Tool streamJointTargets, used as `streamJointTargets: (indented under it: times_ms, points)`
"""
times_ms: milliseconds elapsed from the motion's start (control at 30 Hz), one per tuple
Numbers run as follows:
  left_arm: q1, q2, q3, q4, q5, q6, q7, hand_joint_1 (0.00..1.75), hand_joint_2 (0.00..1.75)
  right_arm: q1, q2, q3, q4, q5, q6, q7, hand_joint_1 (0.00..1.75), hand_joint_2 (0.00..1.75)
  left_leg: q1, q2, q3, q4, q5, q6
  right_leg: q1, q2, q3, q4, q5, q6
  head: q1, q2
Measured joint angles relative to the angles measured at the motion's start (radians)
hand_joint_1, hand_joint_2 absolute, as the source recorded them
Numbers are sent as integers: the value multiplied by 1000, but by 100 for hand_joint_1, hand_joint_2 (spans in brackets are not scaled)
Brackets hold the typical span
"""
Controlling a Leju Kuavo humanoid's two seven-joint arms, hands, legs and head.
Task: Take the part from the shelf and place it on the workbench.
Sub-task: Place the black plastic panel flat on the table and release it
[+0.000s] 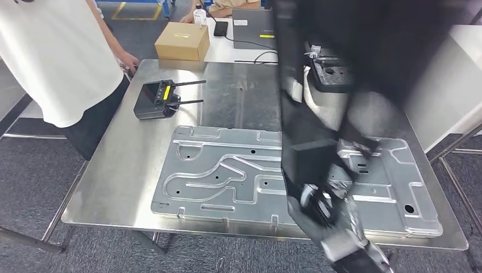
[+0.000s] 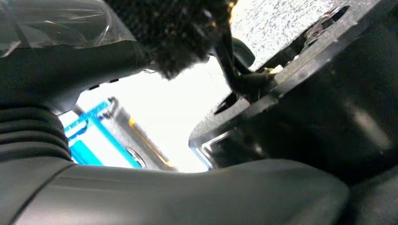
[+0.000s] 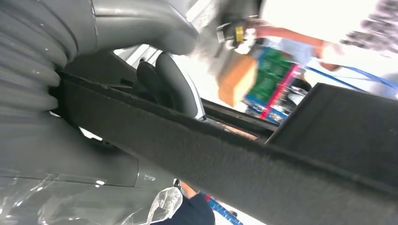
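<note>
A steel counter carries a large stamped metal plate along its near edge, with a black controller toward its far left corner. The black part (blurred, upright) hangs above the counter's right side, both hands on it. The right hand has its fingers clamped on the part's edge, the left hand presses against its underside

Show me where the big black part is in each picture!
Head view: the black part stands tall, right of middle, over the workbench.
Left wrist view: right side.
Right wrist view: slanting across the middle.
Shared landmark: fuzzy black felt, both wrist views.
</note>
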Motion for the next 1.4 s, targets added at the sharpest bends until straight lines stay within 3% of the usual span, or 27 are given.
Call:
streamJointTargets:
  times_ms: [33, 100, 133, 167, 200, 233, 333, 400, 467, 533, 600, 633, 667, 700, 733, 767, 833, 867, 967, 1000, 1067, 1133, 1167, 1200, 1233, 1333, 1400]
  points:
    - [-1, -1, -12, 0, 0, 4, -3, 0, 175, -52, 11, 17, 32, 16, 21, 19, 175, 175, 5, 1, 1, -1, 1, 3, -3, -2, -27, 61, -33, 11, 0, 0]
    - [-2, -2, -38, -1, 0, 13, -7, 0, 175, -164, 40, 57, 111, 57, 53, 57, 175, 175, 7, 2, 2, -2, -2, 5, -18, -9, -117, 246, -114, 33, 2, 0]
    - [-3, -2, -52, -1, 0, 17, -8, 0, 175, -221, 57, 78, 158, 85, 66, 78, 175, 175, 8, 2, 3, -1, -4, 4, -26, -11, -162, 328, -140, 39, 2, 0]
    - [-5, -2, -68, -1, 0, 21, -6, 0, 175, -276, 76, 101, 207, 124, 78, 102, 175, 175, 8, 0, 5, -1, -6, 4, -31, -13, -192, 372, -144, 42, 3, 0]
    - [-7, -2, -84, -1, 0, 25, -3, 0, 175, -331, 95, 124, 257, 171, 90, 127, 175, 175, 8, -3, 8, -1, -10, 3, -35, -14, -198, 367, -125, 41, 3, 0]
    - [-9, -2, -101, -1, 0, 29, 2, 0, 175, -385, 112, 147, 309, 222, 102, 153, 175, 175, 7, -6, 14, -1, -13, 3, -35, -15, -181, 312, -84, 37, 3, 0]
    - [-13, -7, -149, -1, 0, 46, 13, 0, 175, -525, 155, 205, 453, 362, 126, 208, 175, 175, 3, -19, 30, -5, -22, -1, -21, -14, -77, 53, 61, 9, 3, 0]
    - [-15, -10, -176, -1, 0, 61, 17, 0, 175, -598, 173, 234, 534, 450, 137, 238, 175, 175, 0, -27, 29, -6, -26, -6, -12, -13, -56, -8, 89, -4, 4, 0]
    - [-17, -10, -200, -1, 0, 70, 21, 0, 175, -655, 187, 256, 603, 504, 145, 252, 175, 175, -1, -30, 25, -4, -33, -11, -18, -10, -50, -19, 87, -8, 3, 0]
    - [-20, -9, -221, -2, 0, 72, 22, 0, 175, -702, 198, 273, 664, 533, 150, 265, 87, 87, -3, -27, -11, 64, -77, -17, -28, -4, -32, -47, 83, -10, 1, 0]
    - [-22, -9, -241, -2, 0, 71, 16, 0, 175, -748, 202, 286, 721, 575, 158, 288, 0, 0, -6, -21, -98, 242, -159, -23, -31, -4, -21, -63, 78, -14, -1, 0]
    - [-24, -9, -248, -2, 0, 68, 12, 0, 175, -770, 202, 291, 748, 596, 165, 297, 0, 0, -8, -21, -141, 334, -192, -25, -31, -7, -18, -63, 76, -15, -1, 0]
    - [-25, -8, -256, -3, 0, 63, 9, 0, 131, -790, 201, 294, 769, 609, 176, 303, 0, 0, -9, -21, -165, 391, -205, -27, -32, -9, -13, -63, 72, -16, -2, 0]
    - [-26, -8, -264, -3, 1, 58, 7, 0, 87, -808, 198, 297, 786, 611, 190, 305, 0, 0, -10, -21, -166, 401, -196, -29, -32, -11, -8, -61, 67, -15, -2, 0]
    - [-26, -7, -271, -3, 2, 54, 7, 0, 44, -826, 195, 299, 799, 602, 205, 306, 0, 0, -9, -21, -143, 362, -165, -31, -32, -11, -2, -57, 61, -13, -2, 0]
    - [-25, -7, -277, -4, 3, 52, 7, 0, 0, -843, 192, 300, 808, 585, 219, 306, 0, 0, -7, -21, -104, 281, -119, -33, -33, -11, 2, -51, 55, -9, -2, 0]
    - [-20, -7, -287, -4, 5, 53, 10, 0, 0, -875, 184, 301, 819, 546, 241, 299, 0, 0, -2, -21, -28, 115, -40, -35, -32, -10, 1, -37, 44, -1, -2, 0]
    - [-18, -7, -292, -4, 6, 54, 12, 0, 0, -889, 181, 302, 822, 533, 250, 294, 0, 0, 0, -21, -6, 64, -22, -35, -30, -9, -4, -29, 42, 3, -1, 0]
    - [-18, -8, -302, -4, 6, 56, 28, 0, 0, -908, 169, 306, 827, 518, 271, 271, 0, 0, 5, -21, 7, 30, -24, -29, -25, -6, -26, -5, 44, 12, -1, 0]
    - [-20, -9, -303, -4, 7, 56, 38, 0, 0, -911, 166, 309, 827, 515, 279, 263, 0, 0, 9, -21, 8, 26, -25, -26, -25, -5, -38, 17, 33, 18, 0, 0]
    - [-24, -11, -306, -5, 11, 56, 57, 0, 0, -920, 164, 317, 827, 513, 297, 247, 0, 0, 17, -21, 11, 18, -27, -20, -29, -7, -93, 133, -28, 35, 0, 0]
    - [-26, -10, -307, -5, 18, 56, 65, 0, 0, -926, 162, 329, 826, 511, 311, 234, 0, 0, 19, -20, 13, 16, -27, -16, -36, -10, -178, 315, -103, 51, 1, 0]
    - [-26, -10, -307, -5, 21, 56, 65, 0, 0, -928, 160, 335, 826, 509, 316, 231, 0, 0, 19, -19, 14, 16, -27, -15, -39, -11, -211, 380, -122, 55, 1, 0]
    - [-26, -10, -307, -5, 23, 56, 66, 0, 0, -928, 159, 341, 826, 507, 319, 228, 0, 0, 19, -19, 15, 17, -26, -15, -41, -12, -224, 402, -121, 54, 1, 0]
    - [-26, -10, -307, -5, 24, 56, 66, 0, 0, -930, 157, 346, 826, 501, 324, 225, 0, 0, 18, -19, 17, 17, -26, -15, -42, -12, -214, 376, -99, 51, 1, 0]
    - [-27, -10, -308, -5, 28, 56, 67, 0, 0, -951, 154, 360, 818, 458, 355, 205, 0, 0, 14, -20, 25, 14, -26, -15, -34, -13, -92, 131, 22, 28, 1, 0]
    - [-27, -10, -308, -5, 32, 56, 67, 0, 0, -969, 149, 367, 807, 422, 381, 191, 0, 0, 10, -21, 25, 13, -24, -19, -24, -13, -45, 35, 66, 14, 1, 0]
